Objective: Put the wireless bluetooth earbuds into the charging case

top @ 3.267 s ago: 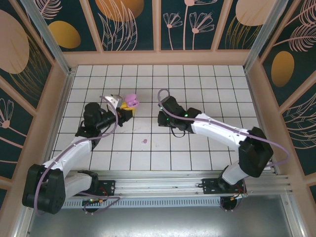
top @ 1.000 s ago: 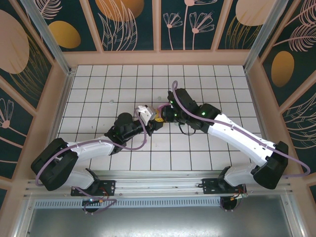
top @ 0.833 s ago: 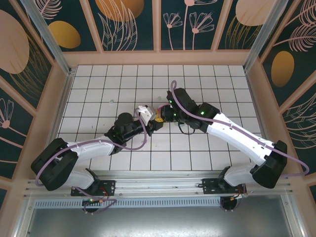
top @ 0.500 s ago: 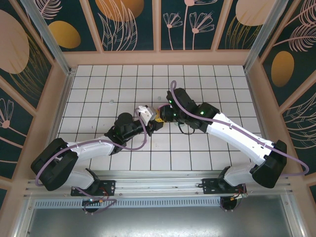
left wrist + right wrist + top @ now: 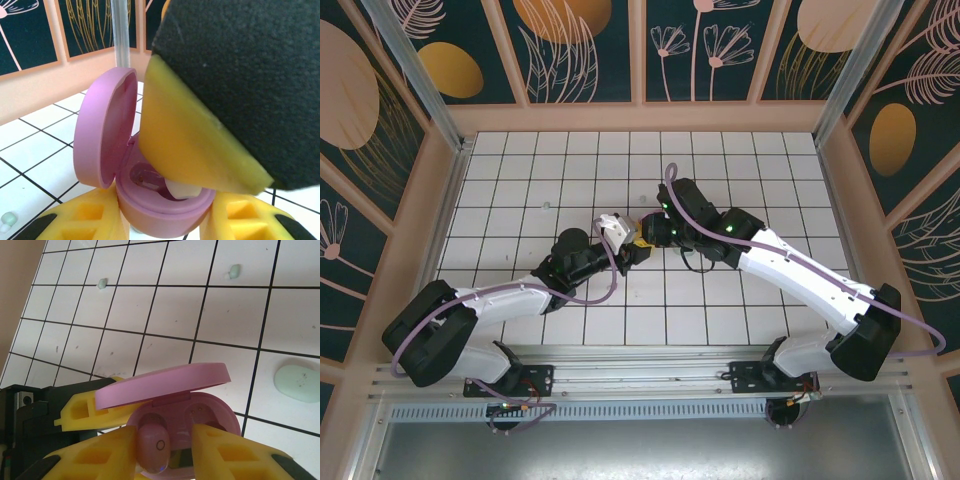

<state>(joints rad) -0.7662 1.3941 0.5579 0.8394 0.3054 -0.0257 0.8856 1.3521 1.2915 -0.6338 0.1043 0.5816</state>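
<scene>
1. Near the middle of the tiled table (image 5: 720, 160), the two grippers are brought tip to tip.
2. The pink charging case (image 5: 165, 214) is clamped at its base by the left gripper (image 5: 165, 222), with the lid (image 5: 102, 135) raised.
3. The pink earbud (image 5: 156, 445) is seen at one socket of the open case, between the fingers of the right gripper (image 5: 164, 455).
4. Those fingers are parted wider than the earbud, a gap showing on one side, so it is released.
5. A mint earbud (image 5: 102, 283) and another (image 5: 232, 272) are seen on the tiles well beyond, and a pale green oval case (image 5: 300, 382) near the pink one.
</scene>
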